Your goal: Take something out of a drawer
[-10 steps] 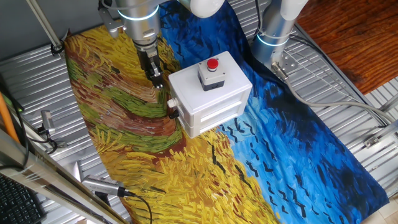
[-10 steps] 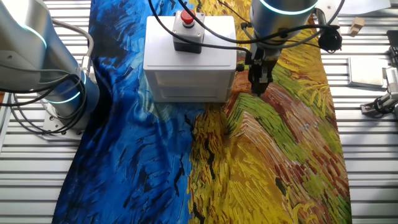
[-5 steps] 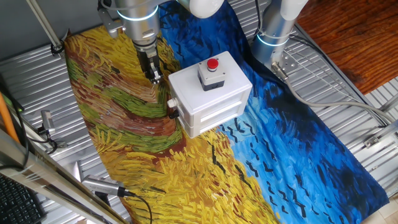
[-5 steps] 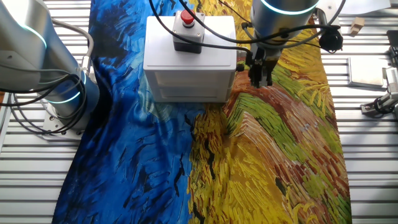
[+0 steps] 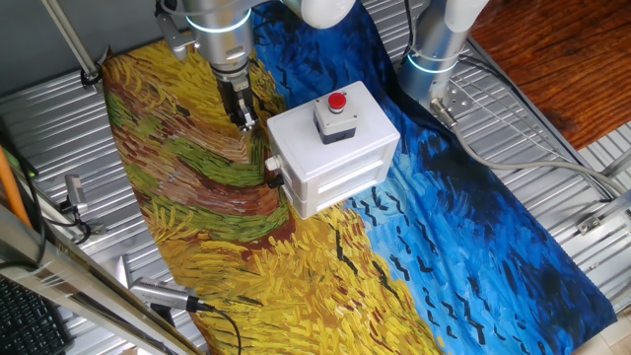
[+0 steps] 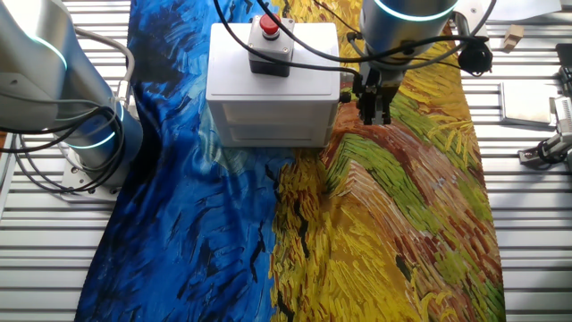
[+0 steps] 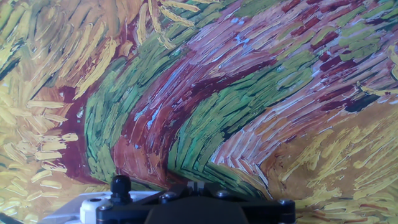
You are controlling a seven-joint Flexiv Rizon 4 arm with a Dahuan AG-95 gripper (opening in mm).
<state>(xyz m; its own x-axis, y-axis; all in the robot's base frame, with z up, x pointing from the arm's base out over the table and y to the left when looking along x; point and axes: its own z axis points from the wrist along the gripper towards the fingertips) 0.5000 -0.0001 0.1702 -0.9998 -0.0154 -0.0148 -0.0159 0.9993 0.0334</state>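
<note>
**Inspection note: drawer shut, fingers beside the box**

Nearest the camera in one fixed view, we found a painted cloth [image 5: 296,286] of yellow, green, brown and blue strokes spread over the ribbed metal surface [image 5: 552,177]. Further back, on the cloth, stood the white box [image 5: 347,158], with a red button [image 5: 337,101] on a grey base on its top.

The drawer [image 5: 280,176] sat pushed in, flush with the box, its small knob [image 5: 273,169] facing the brown-green part of the cloth. What lay inside was hidden from us, so we could not see the block in any view.

Just behind the knob side of the box, the fingers [image 5: 241,110] pointed straight down. They were near the box corner but clear of both box and knob. The tips hung well above the cloth.

In the other fixed view, the fingers [image 6: 365,107] showed as two dark prongs closed together, holding nothing.

The hand view showed cloth [image 7: 205,106] beneath the hand and an edge of the white box.

Farthest back we noted the base of a second arm [image 5: 434,54], well apart from the box.
</note>
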